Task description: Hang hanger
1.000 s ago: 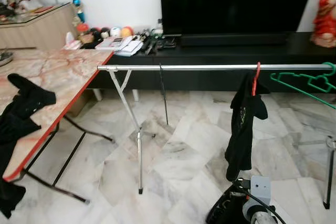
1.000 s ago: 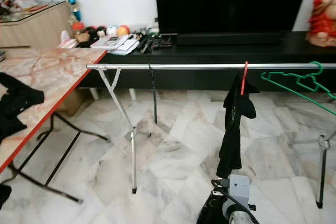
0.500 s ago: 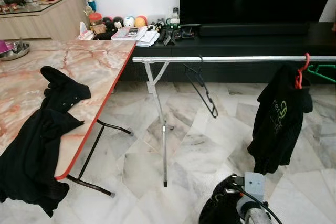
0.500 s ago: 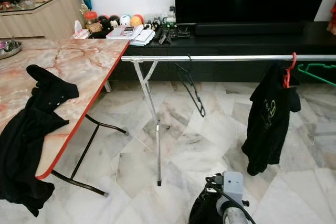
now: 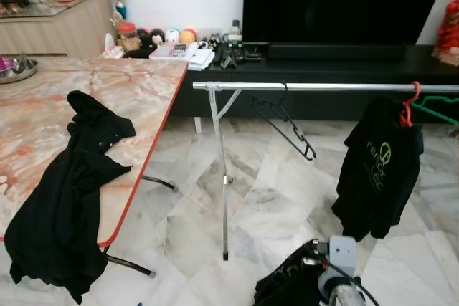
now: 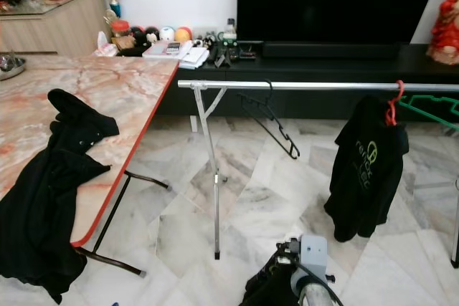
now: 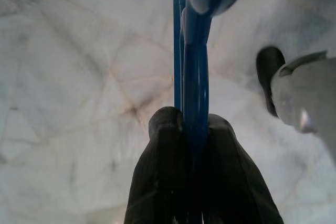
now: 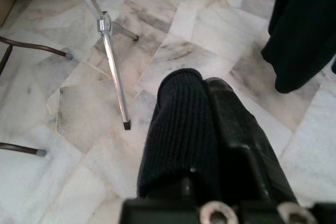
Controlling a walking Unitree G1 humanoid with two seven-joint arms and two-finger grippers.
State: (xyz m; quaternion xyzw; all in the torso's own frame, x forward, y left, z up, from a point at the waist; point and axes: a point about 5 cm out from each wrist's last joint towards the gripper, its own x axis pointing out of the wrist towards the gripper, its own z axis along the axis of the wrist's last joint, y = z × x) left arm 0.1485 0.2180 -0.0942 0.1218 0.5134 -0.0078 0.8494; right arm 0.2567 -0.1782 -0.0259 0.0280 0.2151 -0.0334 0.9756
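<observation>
Clearest print visible: lime-green logo w/ a round emblem on the black garment (image 5: 379, 172) hanging from a red hanger on the silver metal rail (image 5: 323, 87). Lettering runs vertically beside the emblem but too small and blurred to read. Books/papers (image 5: 185, 51) on the low black TV cabinet (image 5: 344, 69) show no legible text either.

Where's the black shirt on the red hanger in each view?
Left eye view: black shirt hangs from the rail, on the robot's right.
Right eye view: same place.
Right wrist view: dark cloth across the floor from the rack leg.
Left wrist view: blue hanger clamped in the left gripper, floor behind.
Shared landmark: rack leg.
</observation>
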